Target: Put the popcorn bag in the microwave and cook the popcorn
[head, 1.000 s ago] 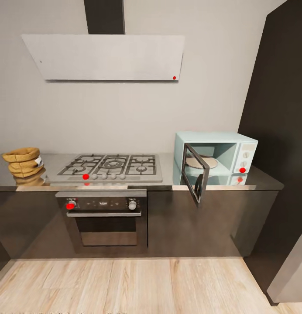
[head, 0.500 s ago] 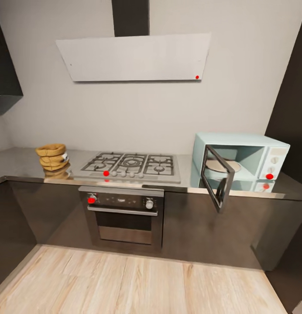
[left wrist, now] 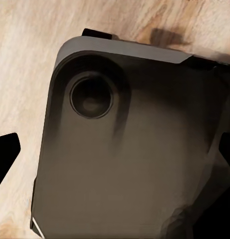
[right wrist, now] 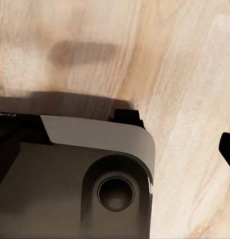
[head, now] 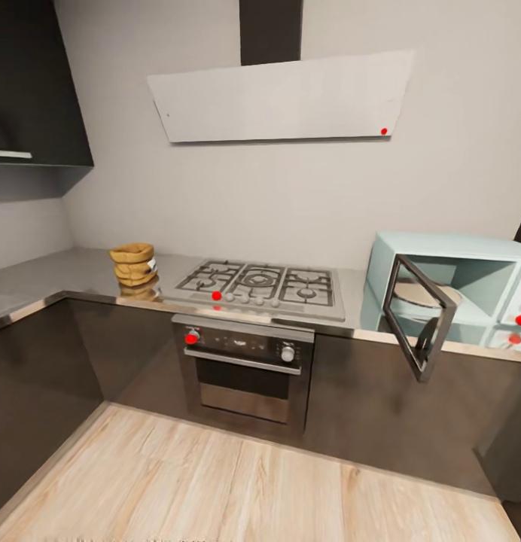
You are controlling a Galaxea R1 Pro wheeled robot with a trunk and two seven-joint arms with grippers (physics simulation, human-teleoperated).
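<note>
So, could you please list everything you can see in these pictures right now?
popcorn bag: one, tan-brown, on the countertop left of the hob
countertop: one, grey, over dark cabinets
microwave: one, mint-blue, at the right, door swung open
gas hob: one, steel, set into the countertop
built-in oven: one, steel, below the hob
extractor hood: one, pale grey, on the wall
floor: light wood
robot base: dark, over the floor, seen from both wrist views
</note>
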